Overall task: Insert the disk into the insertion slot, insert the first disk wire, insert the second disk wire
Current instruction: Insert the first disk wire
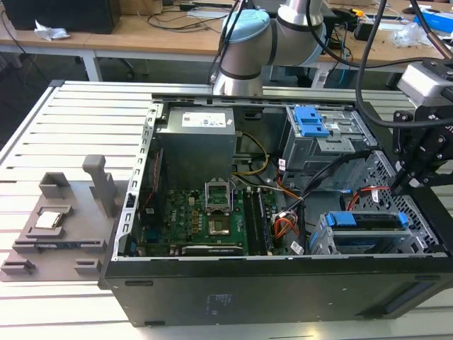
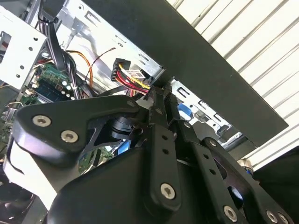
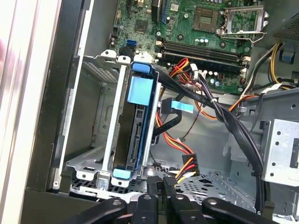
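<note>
The work stands on a pale bench of long metal slats, whose ribbed white surface also shows in the second wrist view and the first wrist view. Even, soft light lies on the slats – there are no hard shadows. Behind the bench in the exterior view runs a row of wooden-topped tables on white legs, strewn with cables, a black box and crumpled white wrapping. Under them lies dim grey floor.
</note>
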`<action>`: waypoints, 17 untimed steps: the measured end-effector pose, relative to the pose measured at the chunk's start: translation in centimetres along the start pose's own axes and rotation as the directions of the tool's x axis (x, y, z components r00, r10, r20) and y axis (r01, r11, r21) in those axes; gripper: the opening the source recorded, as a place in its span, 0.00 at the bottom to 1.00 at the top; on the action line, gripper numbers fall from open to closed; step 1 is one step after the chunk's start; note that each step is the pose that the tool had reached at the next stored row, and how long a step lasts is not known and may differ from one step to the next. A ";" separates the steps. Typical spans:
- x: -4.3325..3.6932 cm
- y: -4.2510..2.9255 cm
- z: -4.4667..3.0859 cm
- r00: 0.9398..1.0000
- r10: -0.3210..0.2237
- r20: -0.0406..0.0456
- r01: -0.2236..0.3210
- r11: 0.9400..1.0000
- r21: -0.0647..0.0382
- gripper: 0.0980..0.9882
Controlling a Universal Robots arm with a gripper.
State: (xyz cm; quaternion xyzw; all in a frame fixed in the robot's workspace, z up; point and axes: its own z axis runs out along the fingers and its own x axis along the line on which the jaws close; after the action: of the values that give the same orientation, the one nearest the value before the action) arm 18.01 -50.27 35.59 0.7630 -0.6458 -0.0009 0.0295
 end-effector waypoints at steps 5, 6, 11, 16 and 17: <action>0.00 0.08 -0.42 1.000 0.000 0.000 0.000 1.000 0.000 0.08; -0.07 0.48 -0.42 1.000 0.000 0.000 0.000 1.000 0.000 0.08; 0.50 2.05 -0.25 1.000 0.000 0.000 0.000 1.000 0.000 0.08; 1.46 2.48 -0.07 1.000 0.000 0.000 0.000 1.000 0.000 0.08; 1.51 2.60 -0.04 1.000 0.000 0.000 0.000 1.000 0.000 0.08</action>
State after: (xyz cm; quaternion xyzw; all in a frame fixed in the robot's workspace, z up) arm 15.70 -52.19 35.81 0.7630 -0.6458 -0.0010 0.0294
